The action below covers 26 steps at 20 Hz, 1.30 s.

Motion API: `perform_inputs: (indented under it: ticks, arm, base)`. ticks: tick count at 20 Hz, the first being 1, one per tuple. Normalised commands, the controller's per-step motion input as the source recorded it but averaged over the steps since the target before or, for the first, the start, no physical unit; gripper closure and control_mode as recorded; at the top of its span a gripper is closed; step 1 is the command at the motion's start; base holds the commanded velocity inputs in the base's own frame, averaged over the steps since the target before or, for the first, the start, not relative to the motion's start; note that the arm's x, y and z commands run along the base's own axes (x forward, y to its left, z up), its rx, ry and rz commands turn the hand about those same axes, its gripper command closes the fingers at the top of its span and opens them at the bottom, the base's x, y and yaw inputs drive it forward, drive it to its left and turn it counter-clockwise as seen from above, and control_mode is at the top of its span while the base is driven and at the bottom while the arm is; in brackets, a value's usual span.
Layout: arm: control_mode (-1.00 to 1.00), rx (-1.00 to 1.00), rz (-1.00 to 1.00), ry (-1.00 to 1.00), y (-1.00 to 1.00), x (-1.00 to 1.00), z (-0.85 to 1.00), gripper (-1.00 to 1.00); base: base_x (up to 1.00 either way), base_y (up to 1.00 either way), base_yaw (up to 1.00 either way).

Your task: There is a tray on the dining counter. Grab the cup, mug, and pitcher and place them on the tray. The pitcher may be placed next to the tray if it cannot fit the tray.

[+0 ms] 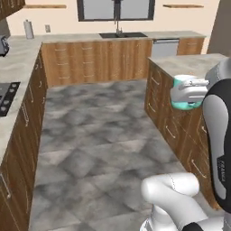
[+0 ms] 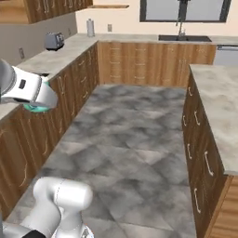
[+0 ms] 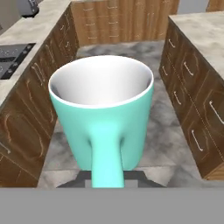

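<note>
Gripper (image 1: 188, 92) is closed narrow on the mug (image 3: 103, 116): in the hand view the teal handle runs straight down between the dark fingertips, with the white inside of the mug facing up and empty. The mug sits upright in the grip, clear of any surface, carried in the air above the grey stone floor (image 1: 99, 140) of the aisle.

Left base view: the mug shows as a teal patch behind the white hand, level with the near edge of the counter (image 1: 191, 63) on the right, roughly over its drawer fronts, not touching it.

Right base view: only a sliver of the mug's teal base (image 2: 36, 108) peeks out under the white wrist, in front of the left wall counter (image 2: 56, 58), beside its front edge.

Background: toaster (image 2: 54, 41) on the left wall counter, sink (image 1: 122, 34) under the window on the far counter, cooktop (image 3: 13, 57) set into the left counter's top.
</note>
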Motion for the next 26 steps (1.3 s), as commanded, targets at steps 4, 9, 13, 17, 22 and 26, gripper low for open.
perform_inputs:
  ticks: [4, 9, 13, 17, 22, 26]
  arm:
    - [1.00, 0.00, 0.00, 0.00, 0.00, 0.00, 0.00, 1.00]
    - [1.00, 0.00, 0.00, 0.00, 0.00, 0.00, 0.00, 1.00]
    - [1.00, 0.00, 0.00, 0.00, 0.00, 0.00, 0.00, 1.00]
    - [1.00, 0.00, 0.00, 0.00, 0.00, 0.00, 0.00, 1.00]
    - [1.00, 0.00, 0.00, 0.00, 0.00, 0.00, 0.00, 1.00]
    - [1.00, 0.00, 0.00, 0.00, 0.00, 0.00, 0.00, 1.00]
  base:
    - [0.96, 0.27, -0.62]
    - [0.51, 0.00, -0.75]
    - [0.33, 0.00, -0.82]
    - [0.21, -0.03, -0.82]
    - [0.22, -0.01, -0.82]
    - [0.25, 0.00, -0.82]
